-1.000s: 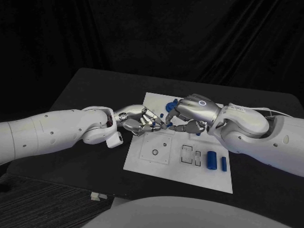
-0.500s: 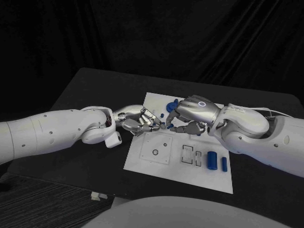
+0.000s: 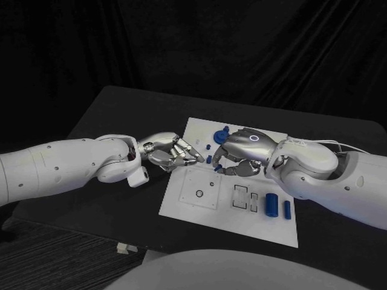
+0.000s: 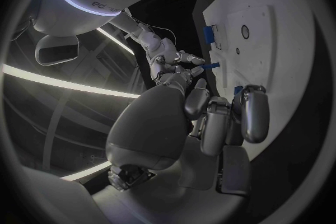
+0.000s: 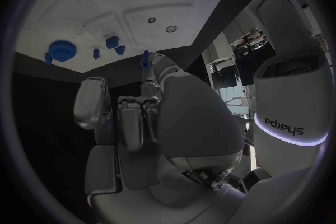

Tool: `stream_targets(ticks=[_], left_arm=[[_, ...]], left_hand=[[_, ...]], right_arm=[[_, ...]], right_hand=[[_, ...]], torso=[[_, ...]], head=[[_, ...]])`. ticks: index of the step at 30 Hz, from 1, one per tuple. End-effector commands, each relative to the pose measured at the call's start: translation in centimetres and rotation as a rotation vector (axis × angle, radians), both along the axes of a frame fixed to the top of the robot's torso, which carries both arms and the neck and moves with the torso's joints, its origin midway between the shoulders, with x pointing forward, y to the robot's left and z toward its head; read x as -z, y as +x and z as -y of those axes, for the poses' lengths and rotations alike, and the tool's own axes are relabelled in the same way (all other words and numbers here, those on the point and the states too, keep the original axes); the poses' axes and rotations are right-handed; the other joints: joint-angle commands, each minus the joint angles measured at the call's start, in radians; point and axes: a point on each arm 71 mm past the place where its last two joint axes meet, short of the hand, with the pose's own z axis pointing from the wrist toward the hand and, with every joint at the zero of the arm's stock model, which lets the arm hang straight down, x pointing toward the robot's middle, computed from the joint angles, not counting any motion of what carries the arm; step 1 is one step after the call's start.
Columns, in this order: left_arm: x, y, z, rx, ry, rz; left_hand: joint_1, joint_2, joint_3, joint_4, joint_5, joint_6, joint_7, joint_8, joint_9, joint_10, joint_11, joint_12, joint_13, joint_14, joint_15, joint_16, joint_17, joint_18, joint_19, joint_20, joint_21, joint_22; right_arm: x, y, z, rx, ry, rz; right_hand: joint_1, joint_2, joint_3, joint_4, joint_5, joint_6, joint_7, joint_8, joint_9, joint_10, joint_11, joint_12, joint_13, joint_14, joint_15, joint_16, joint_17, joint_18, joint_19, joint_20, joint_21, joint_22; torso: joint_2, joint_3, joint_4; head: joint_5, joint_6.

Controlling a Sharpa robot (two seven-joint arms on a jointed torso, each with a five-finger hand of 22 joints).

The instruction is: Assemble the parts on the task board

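The task board, a white rectangular plate with shallow recesses and small round holes, is seen lying in the middle of the black tabletop. Two blue oblong parts lie side by side near its right edge, and a round blue part stands near its far edge. A small blue peg is pinched at the fingertips of the right hand, well above the board. The left hand is held at the board's left edge with fingers curled in; nothing is seen in them.
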Motion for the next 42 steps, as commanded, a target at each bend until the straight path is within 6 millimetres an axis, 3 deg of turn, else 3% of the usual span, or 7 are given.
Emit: stream_targets(ticks=[1, 33, 34, 35, 36, 39, 42], left_arm=[[-0.1, -0.1, -0.1, -0.009, -0.008, 0.01], [-0.1, 0.0, -0.8, -0.024, -0.004, 0.015], [-0.1, 0.0, -0.9, -0.024, -0.004, 0.015], [-0.1, 0.0, -0.9, -0.024, -0.003, 0.015], [-0.1, 0.0, -0.9, -0.025, -0.003, 0.015], [-0.1, 0.0, -0.9, -0.024, -0.003, 0.013], [-0.1, 0.0, -0.9, -0.021, -0.003, 0.012]], left_hand=[[0.003, -0.005, 0.005, 0.0, 0.007, 0.004, 0.0, 0.0, 0.001, 0.24, -0.063, 0.202, 0.597, 0.098, 0.001, 0.003, 0.264, -0.004, -0.003, 0.001, -0.005, 0.138], [0.003, -0.006, 0.005, 0.0, 0.007, 0.005, 0.0, 0.0, 0.001, 0.24, -0.063, 0.202, 0.597, 0.098, 0.002, 0.003, 0.264, -0.004, -0.002, 0.001, -0.004, 0.139], [0.003, -0.007, 0.006, 0.001, 0.007, 0.007, 0.0, -0.001, 0.001, 0.24, -0.062, 0.202, 0.597, 0.098, 0.002, 0.003, 0.264, -0.003, -0.004, 0.002, -0.005, 0.138], [0.003, -0.007, 0.006, 0.001, 0.007, 0.007, 0.0, -0.001, 0.001, 0.24, -0.062, 0.202, 0.597, 0.098, 0.002, 0.003, 0.264, -0.003, -0.004, 0.002, -0.005, 0.138], [0.002, -0.007, 0.007, 0.001, 0.007, 0.007, 0.0, -0.001, 0.001, 0.24, -0.062, 0.202, 0.597, 0.098, 0.002, 0.003, 0.264, -0.003, -0.004, 0.002, -0.006, 0.138], [0.002, -0.006, 0.007, 0.001, 0.007, 0.008, 0.0, -0.001, 0.001, 0.24, -0.062, 0.202, 0.597, 0.098, 0.002, 0.003, 0.264, -0.002, -0.008, 0.002, -0.008, 0.136], [0.002, -0.005, 0.008, 0.001, 0.007, 0.008, 0.0, -0.001, 0.001, 0.24, -0.062, 0.202, 0.597, 0.098, 0.003, 0.003, 0.264, -0.002, -0.01, 0.003, -0.009, 0.135]], right_arm=[[0.7, 0.0, -0.2, 0.013, -0.035, -0.027], [2.6, -0.3, -1.2, -0.01, -0.1, -0.027], [2.7, -0.2, -1.0, -0.005, -0.105, -0.029], [2.7, -0.2, -0.9, 0.0, -0.11, -0.031], [2.8, -0.1, -0.6, 0.007, -0.121, -0.037], [3.0, -0.1, 0.0, 0.021, -0.145, -0.051], [3.2, 0.0, 0.6, 0.037, -0.174, -0.068]], right_hand=[[0.013, -0.002, 0.007, 0.0, 0.005, -0.004, 0.002, -0.006, -0.001, 0.105, 0.01, 0.004, 0.263, 0.105, 0.006, 0.003, 0.263, 0.012, -0.004, 0.004, -0.007, 0.162], [0.001, -0.002, 0.005, 0.005, 0.0, -0.024, 0.006, -0.02, -0.003, 0.105, 0.015, 0.004, 0.263, 0.105, 0.01, 0.003, 0.263, 0.01, 0.005, 0.008, 0.007, 0.166], [-0.008, -0.003, 0.002, 0.01, -0.02, -0.043, 0.008, -0.033, -0.009, 0.105, 0.017, 0.004, 0.263, 0.105, 0.011, 0.003, 0.263, 0.009, 0.009, 0.011, 0.013, 0.168], [-0.028, -0.006, -0.006, 0.025, -0.077, -0.068, 0.015, -0.052, -0.02, 0.105, 0.018, 0.004, 0.263, 0.105, 0.013, 0.003, 0.263, 0.008, 0.012, 0.014, 0.018, 0.169], [-0.078, -0.019, -0.035, 0.062, -0.205, -0.133, 0.027, -0.086, -0.04, 0.105, 0.023, 0.004, 0.263, 0.105, 0.016, 0.003, 0.263, 0.004, 0.025, 0.019, 0.039, 0.174], [-0.103, -0.038, -0.06, 0.102, -0.244, -0.194, 0.033, -0.086, -0.064, 0.105, 0.024, 0.004, 0.263, 0.105, 0.018, 0.003, 0.263, -0.002, 0.049, 0.02, 0.079, 0.185], [-0.089, -0.044, -0.063, 0.118, -0.211, -0.244, 0.032, -0.086, -0.085, 0.105, 0.022, 0.004, 0.263, 0.105, 0.018, 0.003, 0.263, -0.003, 0.054, 0.02, 0.088, 0.186]], torso=[[0.0, -0.0002, 0.0006], [-0.001, -0.0009, -0.0016], [-0.001, -0.001, -0.0015], [-0.001, -0.0009, -0.0015], [-0.001, -0.0009, -0.0012], [-0.001, -0.0011, -0.0009], [0.0, -0.0009, -0.0007]], head=[[0.002, 0.0], [0.014, 0.0], [0.015, 0.0], [0.016, 0.0], [0.017, 0.0], [0.017, 0.0], [0.012, 0.0]])
